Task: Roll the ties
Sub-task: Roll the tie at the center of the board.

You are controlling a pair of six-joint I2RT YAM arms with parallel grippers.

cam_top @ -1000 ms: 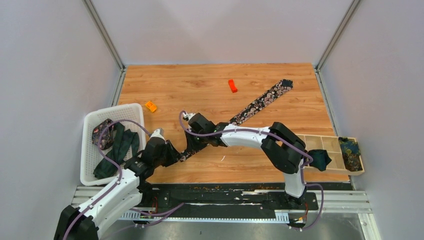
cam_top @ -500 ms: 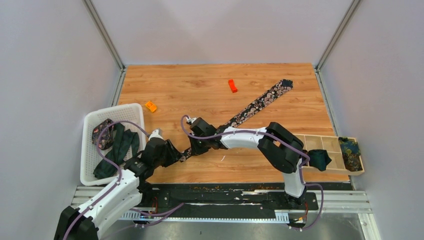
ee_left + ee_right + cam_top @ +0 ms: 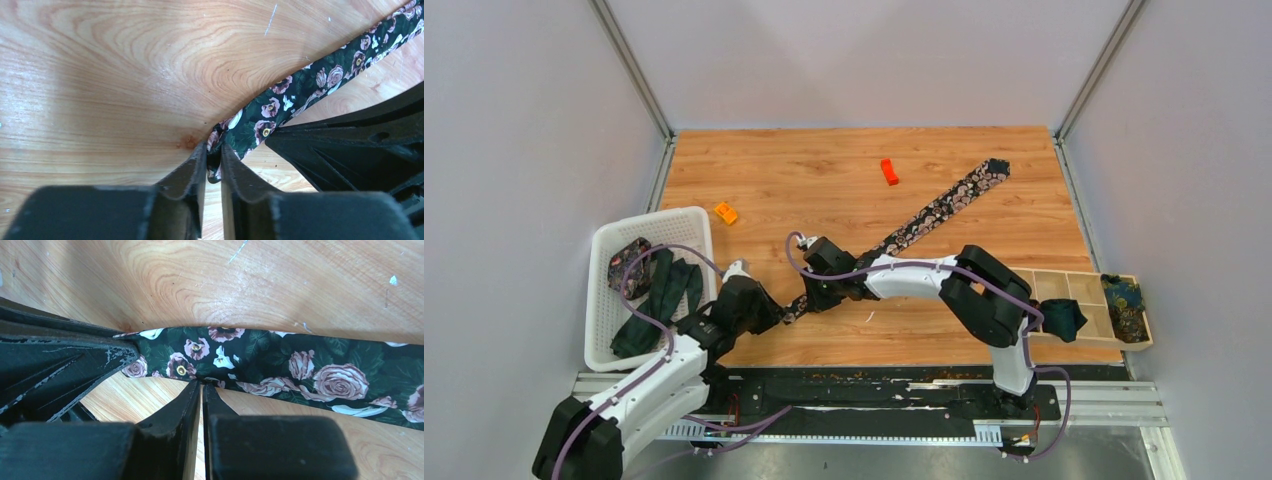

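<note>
Floral tie [image 3: 934, 210]: soft woven cloth, dark with pink roses, is laid as a long flat strip diagonally across the table. The wide end is turned to the far right and the narrow end is gathered at the near left.
Left gripper [image 3: 214, 150]: the black wedge-shaped fingers are closed on the floral tie's crumpled narrow tip, which is pinched between them.
Right gripper [image 3: 202, 385]: the fingers are pressed together at the floral tie's near edge, just up the strip from the pinched tip. Whether cloth is caught there cannot be told for sure.
Table [image 3: 824, 170]: a smooth wood-grain board marked with pale scratches. Broad bare room is left on both sides of the floral tie.
Orange block [image 3: 725, 212] and red-orange block [image 3: 889, 171]: small, hard and boxy. Both are set left of the floral tie, apart from it.
Basket [image 3: 639, 222]: white perforated plastic, rectangular, left of the floral tie's narrow end. Teal ties [image 3: 664, 290] are heaped in it.
Tray [image 3: 1079, 282]: compartmented wood, right of the floral tie at the table's edge.
</note>
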